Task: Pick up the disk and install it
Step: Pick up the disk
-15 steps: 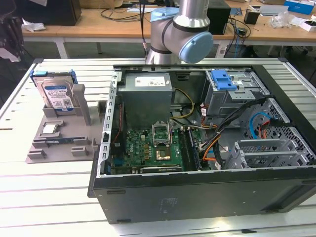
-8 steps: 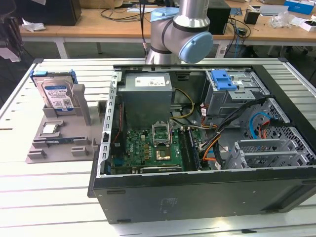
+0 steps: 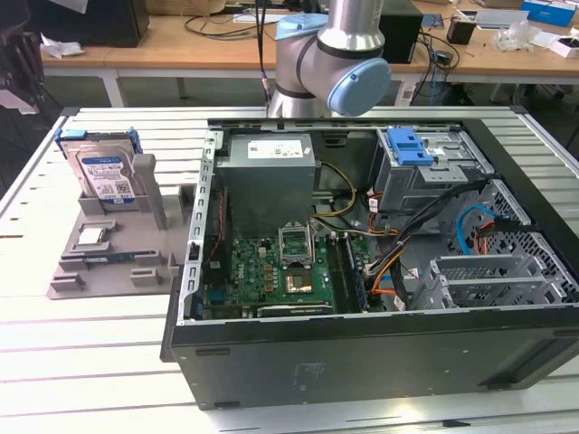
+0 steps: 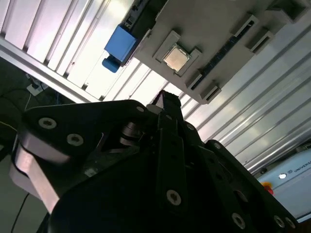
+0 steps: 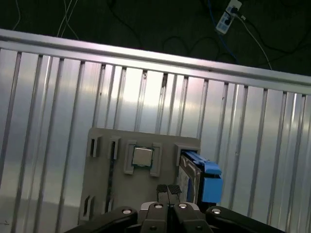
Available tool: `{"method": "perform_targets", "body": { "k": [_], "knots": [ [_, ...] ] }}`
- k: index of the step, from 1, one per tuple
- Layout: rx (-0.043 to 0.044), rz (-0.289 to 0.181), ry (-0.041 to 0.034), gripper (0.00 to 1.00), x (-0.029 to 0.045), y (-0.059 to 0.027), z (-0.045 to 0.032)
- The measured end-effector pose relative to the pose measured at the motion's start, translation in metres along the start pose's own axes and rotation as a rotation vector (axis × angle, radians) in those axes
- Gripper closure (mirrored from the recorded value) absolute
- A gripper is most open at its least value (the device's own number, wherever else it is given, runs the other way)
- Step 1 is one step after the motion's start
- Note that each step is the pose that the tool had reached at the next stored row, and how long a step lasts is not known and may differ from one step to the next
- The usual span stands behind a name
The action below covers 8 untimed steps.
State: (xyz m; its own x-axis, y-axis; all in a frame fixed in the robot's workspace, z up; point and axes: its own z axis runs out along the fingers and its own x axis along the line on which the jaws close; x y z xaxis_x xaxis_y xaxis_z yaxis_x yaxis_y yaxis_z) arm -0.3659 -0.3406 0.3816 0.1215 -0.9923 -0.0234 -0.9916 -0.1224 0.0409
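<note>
In the exterior view the table (image 3: pixel 90 362) holds a big open computer case (image 3: pixel 362 362), with a grey holder (image 3: pixel 81 271) at its 9 o'clock. The disk (image 3: pixel 102 176) stands up in the holder's 12 o'clock end. The fingers (image 5: pixel 162 190) hang above the holder, pressed together, holding nothing.

A slatted aluminium surface (image 3: pixel 90 362) is spreading across the exterior view's lower left, glaring under bright light. Wooden desks (image 3: pixel 181 50) are running along the top edge, carrying cables (image 3: pixel 217 23). In the first wrist view, a white power strip (image 5: pixel 228 17) is lying on a dark floor (image 5: pixel 121 19).
</note>
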Motion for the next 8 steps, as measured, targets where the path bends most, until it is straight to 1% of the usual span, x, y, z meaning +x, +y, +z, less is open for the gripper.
{"method": "perform_targets", "body": {
  "k": [5,6,8],
  "knots": [
    [0.0018,0.081,-0.0027,0.90,0.0000,-0.0001,0.0012],
    [0.0024,0.105,-0.0035,0.90,0.0001,-0.0001,0.0015],
    [0.0029,0.131,-0.0040,0.90,0.0001,-0.0001,0.0018]
  ]
}}
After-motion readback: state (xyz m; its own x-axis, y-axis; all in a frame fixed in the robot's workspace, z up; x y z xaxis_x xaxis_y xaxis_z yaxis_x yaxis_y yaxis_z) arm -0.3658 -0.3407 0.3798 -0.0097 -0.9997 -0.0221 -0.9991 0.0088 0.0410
